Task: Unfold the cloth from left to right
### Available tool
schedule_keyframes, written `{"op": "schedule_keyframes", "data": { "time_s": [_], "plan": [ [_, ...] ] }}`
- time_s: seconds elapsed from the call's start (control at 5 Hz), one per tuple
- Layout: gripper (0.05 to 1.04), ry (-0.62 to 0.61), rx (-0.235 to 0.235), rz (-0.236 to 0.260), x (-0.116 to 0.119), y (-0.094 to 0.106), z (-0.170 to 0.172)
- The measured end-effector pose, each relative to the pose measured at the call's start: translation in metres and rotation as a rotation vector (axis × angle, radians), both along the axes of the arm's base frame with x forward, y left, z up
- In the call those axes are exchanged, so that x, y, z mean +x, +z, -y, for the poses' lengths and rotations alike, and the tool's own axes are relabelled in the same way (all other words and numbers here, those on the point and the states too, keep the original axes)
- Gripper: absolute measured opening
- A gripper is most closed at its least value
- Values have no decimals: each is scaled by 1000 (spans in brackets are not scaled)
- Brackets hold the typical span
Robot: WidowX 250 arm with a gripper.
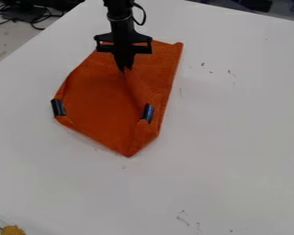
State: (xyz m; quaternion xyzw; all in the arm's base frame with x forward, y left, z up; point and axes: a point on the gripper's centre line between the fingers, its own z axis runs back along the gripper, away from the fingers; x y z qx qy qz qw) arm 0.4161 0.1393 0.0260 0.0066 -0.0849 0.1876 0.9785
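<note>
Gripper (pixel 124 69) is pinching cloth (pixel 103 101) at twelve o'clock; nine o'clock side is lying flat, fold (pixel 138 89) toward three is seemingly awaiting opening.

Yellow item (pixel 13 230), lower left, cut by bottom edge. Arm (pixel 119 13) cut at top. Tool (pixel 125 68) hides 1 patch of cloth (pixel 100 101). Bench (pixel 235 137) cropped at bottom.

Cloth: one, orange, of soft fabric (pixel 100 101)
Clips: two small, dark, shiny rectangular clips (pixel 59 107)
Claw: one, my own black claw (pixel 124 69)
Desk: one flat white desk (pixel 229 137)
Cables: several thin cables, black and red (pixel 36 18); I can't count them exactly
</note>
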Motion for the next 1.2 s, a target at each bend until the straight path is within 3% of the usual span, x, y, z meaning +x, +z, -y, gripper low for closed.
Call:
{"op": "schedule_keyframes", "data": {
  "time_s": [0.2, 0.4, 0.6, 0.8, 1.2],
  "plan": [
    [55, -45, 42, 33, 16, 25, -1],
    [55, -130, 59, 62, 34, 45, 21],
    [55, -202, 44, 95, 41, 61, 59],
    [55, -281, 0, 88, 30, 63, 104],
    [55, -436, -74, 72, 26, 53, 173]
  ]
}}
